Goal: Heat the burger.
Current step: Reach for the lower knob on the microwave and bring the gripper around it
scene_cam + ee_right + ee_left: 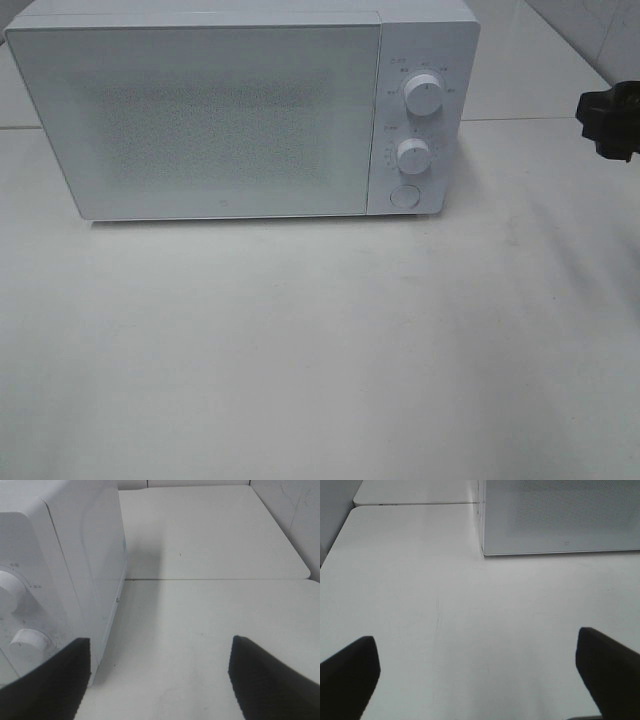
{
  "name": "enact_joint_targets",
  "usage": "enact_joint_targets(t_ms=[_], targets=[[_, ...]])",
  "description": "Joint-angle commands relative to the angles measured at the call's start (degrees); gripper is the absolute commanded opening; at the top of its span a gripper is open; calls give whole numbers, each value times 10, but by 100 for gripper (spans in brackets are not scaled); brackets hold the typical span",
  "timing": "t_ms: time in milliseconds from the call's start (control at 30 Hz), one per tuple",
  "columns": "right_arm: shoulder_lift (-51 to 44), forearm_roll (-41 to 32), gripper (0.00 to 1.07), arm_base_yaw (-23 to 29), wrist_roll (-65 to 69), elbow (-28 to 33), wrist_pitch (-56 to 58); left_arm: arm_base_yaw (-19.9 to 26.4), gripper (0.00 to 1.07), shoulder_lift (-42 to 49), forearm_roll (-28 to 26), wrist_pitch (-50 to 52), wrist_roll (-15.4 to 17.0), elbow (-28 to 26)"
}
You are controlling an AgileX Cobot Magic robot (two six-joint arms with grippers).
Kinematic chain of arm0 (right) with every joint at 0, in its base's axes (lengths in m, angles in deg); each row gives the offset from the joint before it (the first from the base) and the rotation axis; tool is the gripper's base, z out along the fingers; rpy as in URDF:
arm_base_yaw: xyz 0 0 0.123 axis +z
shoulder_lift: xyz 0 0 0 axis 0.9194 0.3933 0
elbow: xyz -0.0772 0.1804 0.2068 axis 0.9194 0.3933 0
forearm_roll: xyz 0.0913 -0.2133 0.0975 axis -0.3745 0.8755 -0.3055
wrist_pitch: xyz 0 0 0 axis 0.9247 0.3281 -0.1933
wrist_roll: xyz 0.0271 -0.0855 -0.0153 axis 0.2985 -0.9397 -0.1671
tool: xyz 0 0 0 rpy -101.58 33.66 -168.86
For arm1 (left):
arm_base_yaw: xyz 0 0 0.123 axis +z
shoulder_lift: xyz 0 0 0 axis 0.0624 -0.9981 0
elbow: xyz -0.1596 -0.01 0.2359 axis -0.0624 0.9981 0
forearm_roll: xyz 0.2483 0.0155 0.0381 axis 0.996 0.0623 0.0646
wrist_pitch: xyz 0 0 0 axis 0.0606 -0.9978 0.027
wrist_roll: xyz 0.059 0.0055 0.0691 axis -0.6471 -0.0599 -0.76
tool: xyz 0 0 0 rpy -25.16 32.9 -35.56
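Observation:
The burger is not in view in any frame. A white microwave [240, 110] stands at the back of the white table with its door shut; it has two round dials [424, 96] and a round button [404, 196] on its right panel. My right gripper [610, 118] shows as a black shape at the right edge, beside the microwave's right side. In the right wrist view it [160, 677] is open and empty, with the microwave's side [95, 555] close by. My left gripper [480, 675] is open and empty over bare table, in front of the microwave's left corner [482, 550].
The white table [300, 350] spreads in front of the microwave. A second table surface [210, 530] adjoins behind, with a seam between them. A tiled wall [300, 510] rises at the far right.

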Motion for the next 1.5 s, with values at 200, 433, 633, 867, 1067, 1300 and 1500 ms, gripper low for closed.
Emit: enact_joint_targets(t_ms=[200, 433, 633, 867, 1067, 1300, 1500], targets=[[77, -129, 76, 72, -119, 55, -216, 2, 101, 17, -1, 1, 0, 2], [117, -243, 76, 159, -176, 69, -274, 2, 101, 17, -1, 1, 0, 2], [162, -331, 76, 247, -189, 69, -348, 2, 101, 17, -1, 1, 0, 2], [212, -431, 76, 332, -202, 68, -450, 2, 101, 17, -1, 1, 0, 2], [247, -506, 76, 392, -214, 60, -493, 2, 101, 17, -1, 1, 0, 2], [293, -519, 76, 418, -222, 10, -493, 2, 101, 17, -1, 1, 0, 2], [321, -519, 76, 418, -222, -25, -494, 2, 101, 17, -1, 1, 0, 2]])
